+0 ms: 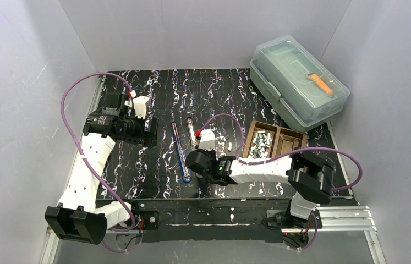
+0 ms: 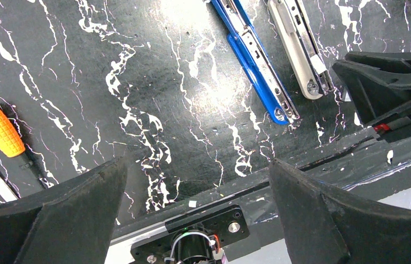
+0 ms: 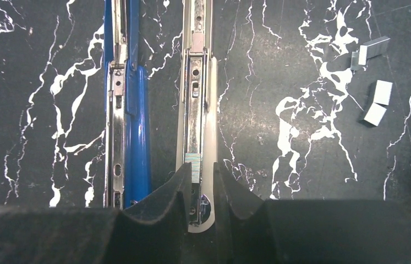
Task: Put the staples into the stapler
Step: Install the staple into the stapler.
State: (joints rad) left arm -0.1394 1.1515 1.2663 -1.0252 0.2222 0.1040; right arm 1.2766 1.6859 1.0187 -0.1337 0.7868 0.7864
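Poises the right end effector (image 3: pixel 202 175) at the near end of the white stapler (image 3: pixel 195 99), jaws narrowly apart; cannot tell whether gripping. Finds a staple strip (image 3: pixel 193 166) at the fingertips, sitting in the open channel. Shows a blue stapler (image 3: pixel 136 110) just left, parallel, also opened. Shows loose staples (image 3: pixel 376 102) on the counter (image 3: pixel 302 66) to the right, more in the tray (image 1: pixel 261 144). Holds the left end effector (image 2: pixel 197 170) wide open above the counter.

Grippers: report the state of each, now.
Left gripper: open, holding nothing.
Right gripper: nearly closed at a staple strip lying in the white stapler; whether it grips the strip cannot be told.
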